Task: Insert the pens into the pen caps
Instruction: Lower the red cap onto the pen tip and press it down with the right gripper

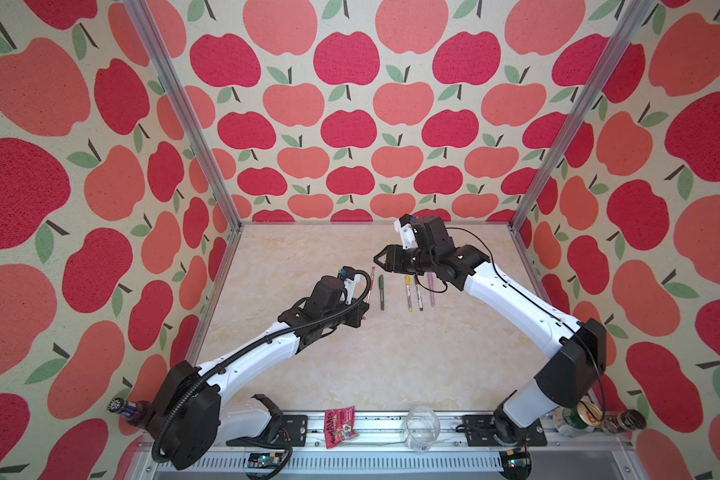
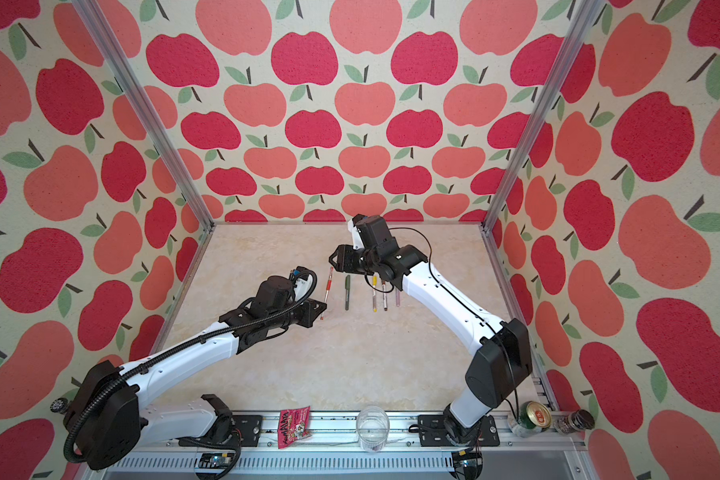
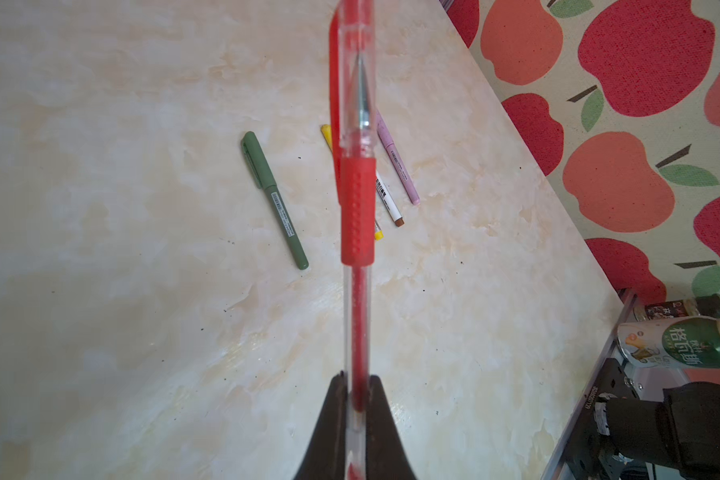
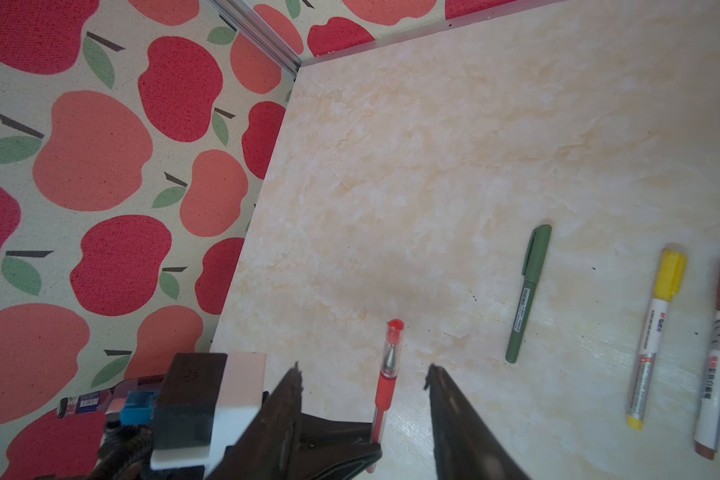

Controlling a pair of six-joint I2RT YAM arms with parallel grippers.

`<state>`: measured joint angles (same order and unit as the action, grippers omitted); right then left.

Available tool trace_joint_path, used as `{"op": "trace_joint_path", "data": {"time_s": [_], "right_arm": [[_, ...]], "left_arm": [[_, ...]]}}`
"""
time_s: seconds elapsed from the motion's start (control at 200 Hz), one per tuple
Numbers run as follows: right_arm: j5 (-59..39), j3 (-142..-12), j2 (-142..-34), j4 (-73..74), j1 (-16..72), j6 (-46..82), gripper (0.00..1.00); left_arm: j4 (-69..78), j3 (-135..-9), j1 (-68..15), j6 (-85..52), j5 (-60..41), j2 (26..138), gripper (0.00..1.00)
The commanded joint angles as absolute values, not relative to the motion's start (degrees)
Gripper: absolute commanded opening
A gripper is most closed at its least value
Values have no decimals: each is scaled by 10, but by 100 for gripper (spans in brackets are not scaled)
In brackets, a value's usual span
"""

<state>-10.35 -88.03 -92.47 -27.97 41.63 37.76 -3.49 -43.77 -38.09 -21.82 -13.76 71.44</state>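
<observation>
Left gripper (image 3: 357, 379) pinching red pen (image 3: 357, 208), capped, above table (image 1: 391, 353). Right gripper (image 4: 363, 368) hovering by cap end, jaws spread wide. Green pen (image 4: 528, 295), yellow-ended pen (image 4: 651, 340), brown-ended pen (image 4: 715, 357) and lilac pen (image 3: 395, 162) lying capped alongside. Red pen partly blocking them in left wrist view. Snack packet (image 1: 339, 426) and clear cup (image 1: 422, 428) sitting on front rail.

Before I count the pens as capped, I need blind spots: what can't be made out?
Red pen: cap end cut off by the left wrist picture's edge.
Yellow pen: mostly behind it, same view.
Lilac pen: far end under the right arm, in a top view.
Brown pen: clipped by the right wrist picture's edge.
</observation>
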Motion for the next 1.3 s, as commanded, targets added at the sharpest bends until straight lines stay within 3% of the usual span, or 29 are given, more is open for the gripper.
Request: {"op": "trace_joint_path", "data": {"time_s": [0.0,0.44,1.031,1.296], "right_arm": [[-96,-910,-949,-312,415,370,51],[-83,-960,-1013,-366,431,365,48],[-100,-971,-1040,-369,440,375,13],[-108,-971,-1045,-372,445,380,2]], "left_arm": [[-53,-449,-390,-189,-114,705,7],[-52,-456,-398,-184,-98,694,7],[-32,-461,-400,-181,-66,691,7],[0,-462,-400,-178,-32,680,7]]}}
